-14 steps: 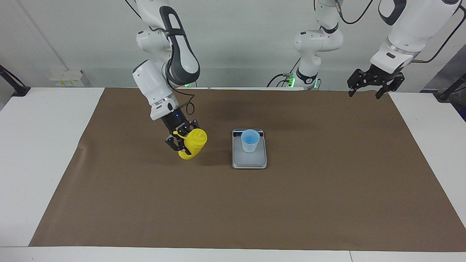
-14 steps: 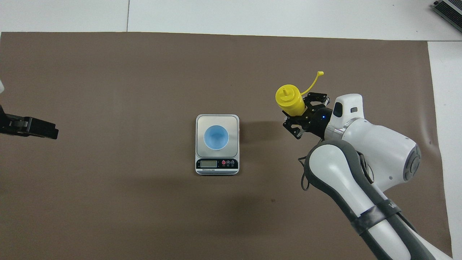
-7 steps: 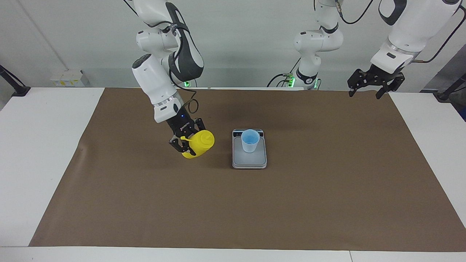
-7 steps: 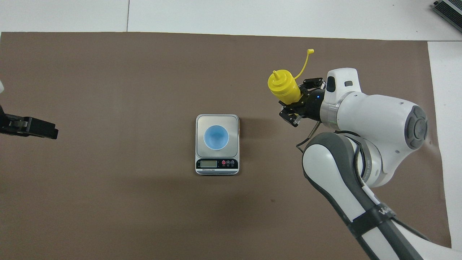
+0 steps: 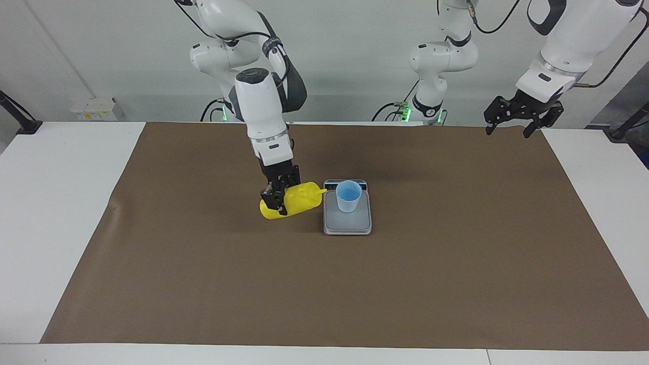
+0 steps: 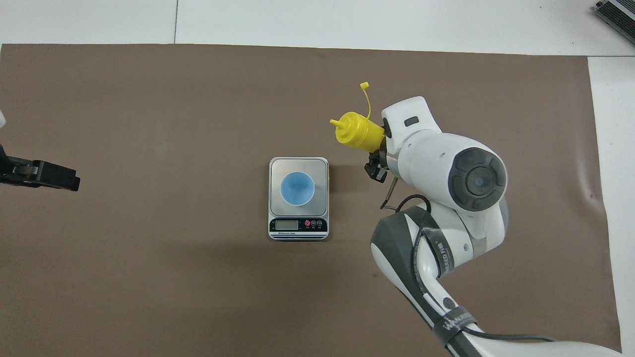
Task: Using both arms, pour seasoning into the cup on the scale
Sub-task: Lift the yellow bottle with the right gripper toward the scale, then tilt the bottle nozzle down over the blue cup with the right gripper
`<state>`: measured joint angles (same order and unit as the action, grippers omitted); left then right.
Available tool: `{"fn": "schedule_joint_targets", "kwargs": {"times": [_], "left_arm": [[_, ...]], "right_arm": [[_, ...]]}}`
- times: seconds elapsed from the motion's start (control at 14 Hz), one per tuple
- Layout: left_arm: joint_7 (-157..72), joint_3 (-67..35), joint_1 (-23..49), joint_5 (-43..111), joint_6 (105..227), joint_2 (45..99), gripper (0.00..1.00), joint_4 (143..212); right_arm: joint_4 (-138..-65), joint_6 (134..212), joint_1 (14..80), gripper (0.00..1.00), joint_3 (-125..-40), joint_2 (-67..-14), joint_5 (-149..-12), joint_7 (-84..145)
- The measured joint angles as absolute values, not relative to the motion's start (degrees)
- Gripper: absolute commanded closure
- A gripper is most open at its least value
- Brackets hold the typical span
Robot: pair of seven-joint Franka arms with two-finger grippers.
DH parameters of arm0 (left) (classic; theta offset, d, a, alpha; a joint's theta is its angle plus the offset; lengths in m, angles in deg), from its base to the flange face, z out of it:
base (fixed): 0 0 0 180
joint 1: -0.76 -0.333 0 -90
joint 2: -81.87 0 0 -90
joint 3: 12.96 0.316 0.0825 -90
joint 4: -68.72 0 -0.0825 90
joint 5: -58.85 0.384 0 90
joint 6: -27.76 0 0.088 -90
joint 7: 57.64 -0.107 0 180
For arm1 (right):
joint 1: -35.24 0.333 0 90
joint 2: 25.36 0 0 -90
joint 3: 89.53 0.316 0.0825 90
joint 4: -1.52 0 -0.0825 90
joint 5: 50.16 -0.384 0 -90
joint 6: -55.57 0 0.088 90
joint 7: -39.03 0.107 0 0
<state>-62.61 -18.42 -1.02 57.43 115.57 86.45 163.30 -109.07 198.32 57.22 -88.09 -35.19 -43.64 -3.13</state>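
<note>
Centre of the facing frame: the right gripper (image 5: pixel 278 198) is clamped on the seasoning bottle (image 5: pixel 296 199), now tipped nearly level, nozzle toward the cup (image 5: pixel 348 195) on the scale (image 5: pixel 347 220); earlier it was more upright. Upper right: the left gripper (image 5: pixel 522 117) waits, fingers spread, empty.

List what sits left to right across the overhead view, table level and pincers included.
left pincer → cup on scale → seasoning bottle in the right pincer
</note>
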Motion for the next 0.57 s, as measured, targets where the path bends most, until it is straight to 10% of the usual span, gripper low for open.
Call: {"fn": "schedule_joint_targets", "kwargs": {"times": [0.57], "left_arm": [[-62.61, -18.41, -1.03, 57.43, 115.57, 86.45, 0.00, 163.31]], "right_arm": [[-106.27, 192.94, 62.19, 1.00, -88.03, -38.95, -21.84, -3.08]]}}
